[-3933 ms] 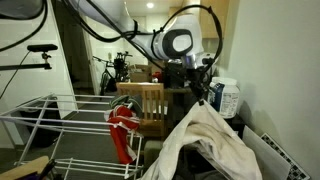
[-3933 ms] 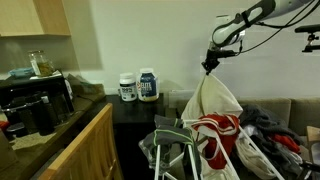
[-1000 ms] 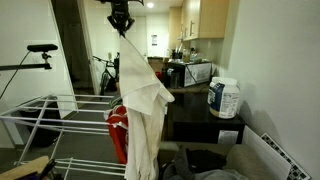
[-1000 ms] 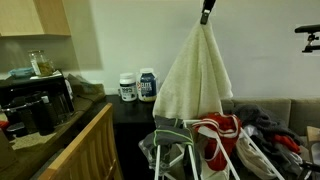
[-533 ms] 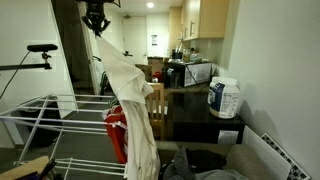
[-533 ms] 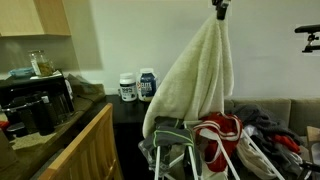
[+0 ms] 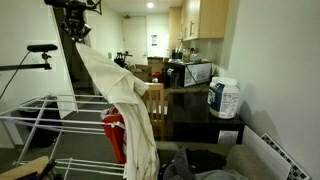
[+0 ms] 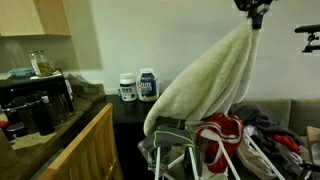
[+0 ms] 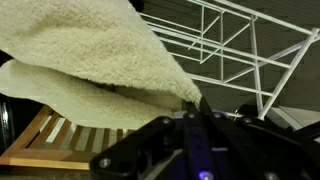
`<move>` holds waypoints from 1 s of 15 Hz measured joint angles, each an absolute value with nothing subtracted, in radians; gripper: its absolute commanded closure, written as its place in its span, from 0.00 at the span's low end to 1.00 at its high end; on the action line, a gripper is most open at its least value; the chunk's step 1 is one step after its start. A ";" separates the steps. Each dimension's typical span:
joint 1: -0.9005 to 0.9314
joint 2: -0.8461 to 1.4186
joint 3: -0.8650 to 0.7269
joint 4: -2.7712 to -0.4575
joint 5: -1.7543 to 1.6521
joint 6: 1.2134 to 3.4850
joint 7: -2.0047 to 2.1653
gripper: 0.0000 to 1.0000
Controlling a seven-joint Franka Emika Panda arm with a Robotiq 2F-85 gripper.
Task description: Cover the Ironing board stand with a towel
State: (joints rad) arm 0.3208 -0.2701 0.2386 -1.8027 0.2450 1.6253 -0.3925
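Note:
My gripper (image 7: 76,33) is high up and shut on one corner of a cream towel (image 7: 122,95). It also shows in an exterior view (image 8: 254,20), where the towel (image 8: 200,85) slants down from it. The towel's lower end drapes over the near part of the white wire rack stand (image 7: 40,125), seen also in an exterior view (image 8: 175,150). In the wrist view the towel (image 9: 80,60) fills the upper left, pinched at the jaws (image 9: 197,104), with the rack (image 9: 235,50) at the upper right.
A red cloth (image 7: 117,135) hangs on the rack, also in an exterior view (image 8: 215,135). White tubs (image 7: 224,98) stand on a dark counter. A wooden chair (image 7: 155,105) stands behind the rack. A coffee machine (image 8: 35,105) sits on a speckled counter.
My gripper has moved sideways along above the rack, drawing the towel's top corner with it. The towel now slants across the rack instead of hanging straight down.

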 measured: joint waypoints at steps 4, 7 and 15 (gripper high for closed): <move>0.362 -0.336 0.266 -1.879 0.245 1.612 -0.393 0.99; 0.395 -0.374 0.292 -1.935 0.245 1.614 -0.393 0.99; 0.479 -0.411 0.413 -2.010 0.245 1.702 -0.306 0.99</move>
State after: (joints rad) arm 0.4791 -0.4114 0.4132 -2.0099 0.2450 1.7024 -0.3064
